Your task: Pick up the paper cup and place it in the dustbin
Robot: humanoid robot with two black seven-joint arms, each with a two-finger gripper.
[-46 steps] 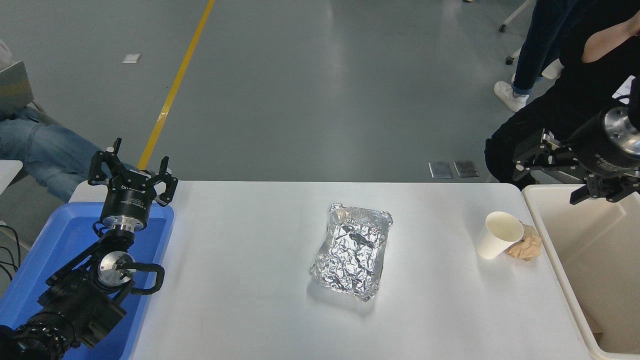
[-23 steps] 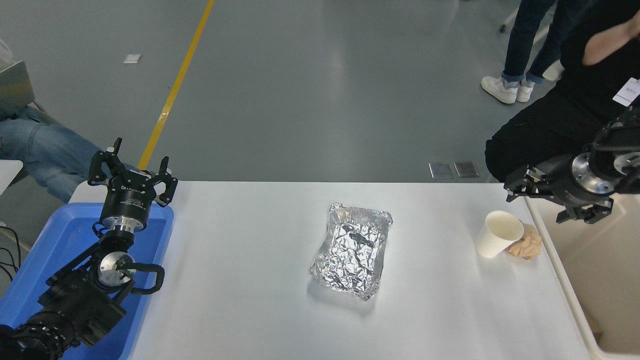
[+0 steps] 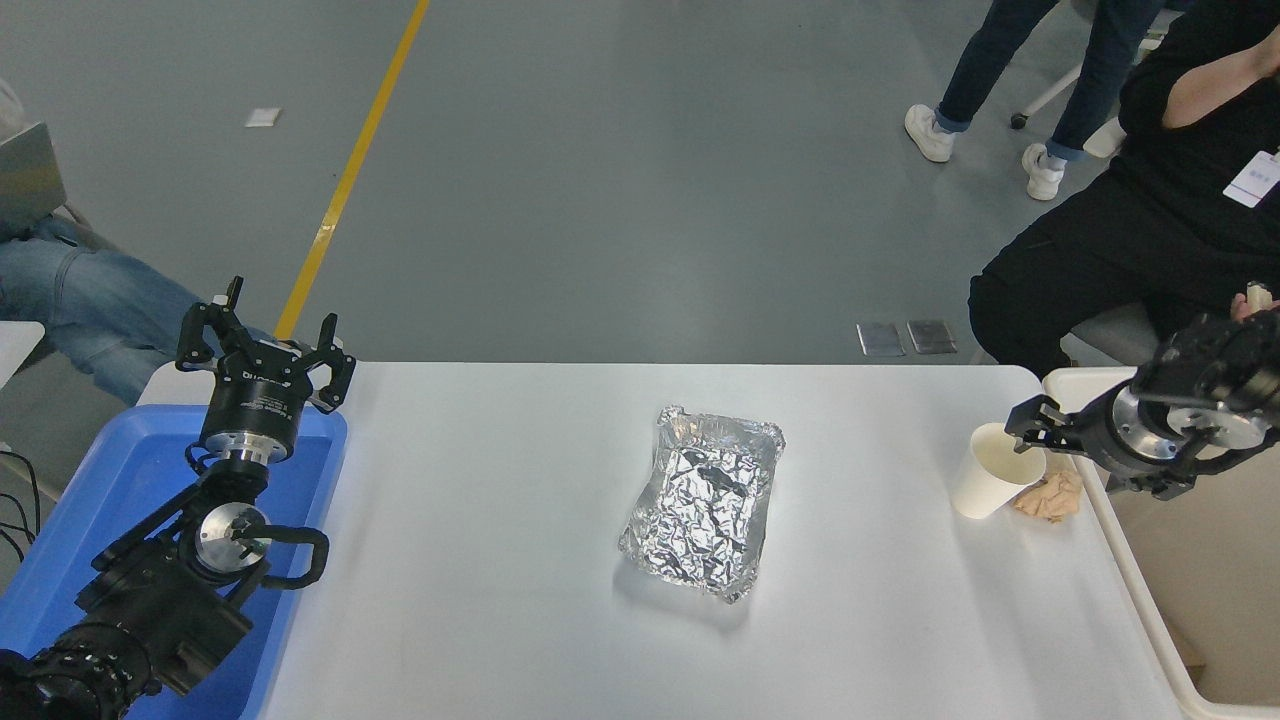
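White table [image 3: 500, 620], right hand [image 3: 1030, 432] at paper cup [image 3: 985, 488] rim

Floor [image 3: 620, 180]: smooth grey, softly glossy
Floor line [image 3: 345, 180]: yellow stripe, running diagonally
Floor plates [image 3: 907, 338]: two metal squares beside the counter [image 3: 480, 620]
Counter: white

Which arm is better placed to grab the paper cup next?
The right. The right gripper hangs at the paper cup rim, beside the dustbin. The left gripper sits parked over the blue tray, far across the table.
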